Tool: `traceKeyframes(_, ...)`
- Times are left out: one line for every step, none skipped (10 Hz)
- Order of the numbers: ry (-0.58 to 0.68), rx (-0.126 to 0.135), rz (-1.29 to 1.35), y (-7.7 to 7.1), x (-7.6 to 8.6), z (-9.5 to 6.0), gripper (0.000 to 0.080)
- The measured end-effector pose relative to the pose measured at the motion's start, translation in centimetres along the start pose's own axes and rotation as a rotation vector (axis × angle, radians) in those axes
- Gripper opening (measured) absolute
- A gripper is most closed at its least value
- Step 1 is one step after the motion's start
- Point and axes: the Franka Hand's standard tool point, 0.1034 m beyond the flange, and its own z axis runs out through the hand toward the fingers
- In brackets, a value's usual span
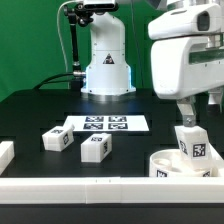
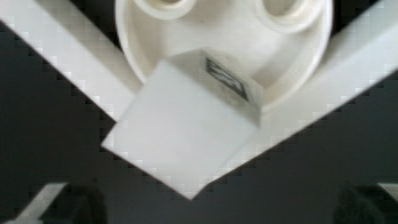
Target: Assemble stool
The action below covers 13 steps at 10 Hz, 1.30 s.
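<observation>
The round white seat (image 1: 172,163) lies at the exterior view's right, near the front rail. One white leg (image 1: 189,143) with a tag stands tilted on it. My gripper (image 1: 196,114) hangs right above that leg. In the wrist view the leg (image 2: 192,128) lies between the two dark fingertips (image 2: 45,205), which stand far apart at both sides with gaps to the leg, so my gripper (image 2: 214,208) is open. The seat (image 2: 214,35) with its round holes shows beyond the leg. Two more legs (image 1: 55,140) (image 1: 95,148) lie loose on the black table at the exterior view's left.
The marker board (image 1: 105,124) lies in the middle of the table before the robot base (image 1: 107,70). A low white rail (image 1: 90,186) runs along the front, and a white block (image 1: 5,153) sits at the left edge. White walls (image 2: 63,60) form a corner around the seat.
</observation>
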Motion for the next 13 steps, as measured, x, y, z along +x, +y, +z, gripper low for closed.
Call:
traceKeyframes(-0.007, 0.0, -0.093, 0.0, -0.1, 0.3, 0.0648)
traceKeyframes(-0.017, -0.003, -0.179, -0.1, -0.2, 0.5, 0.0648)
traceKeyframes(-0.025, -0.004, -0.256, -0.1, -0.4, 0.7, 0.0648)
traceKeyframes(-0.033, -0.005, -0.325, -0.1, -0.5, 0.8, 0.0648)
traceKeyframes(-0.047, -0.01, -0.442, 0.1, -0.6, 0.9, 0.0648)
traceKeyframes(-0.055, -0.011, -0.505, 0.1, -0.7, 1.0, 0.0648)
traceKeyframes(-0.06, -0.011, -0.554, 0.1, -0.9, 1.1, 0.0648)
traceKeyframes(-0.07, -0.011, -0.627, 0.2, -1.2, 1.3, 0.0648)
traceKeyframes(-0.073, -0.012, -0.651, 0.3, -1.3, 1.3, 0.0648)
traceKeyframes(-0.073, -0.012, -0.632, 0.3, -1.3, 1.3, 0.0648)
traceKeyframes(-0.073, -0.012, -0.629, 0.3, -1.3, 1.3, 0.0527)
traceKeyframes(-0.074, -0.011, -0.629, 0.3, -1.3, 1.3, 0.0527)
traceKeyframes(-0.074, -0.011, -0.628, 0.3, -1.4, 1.3, 0.0388)
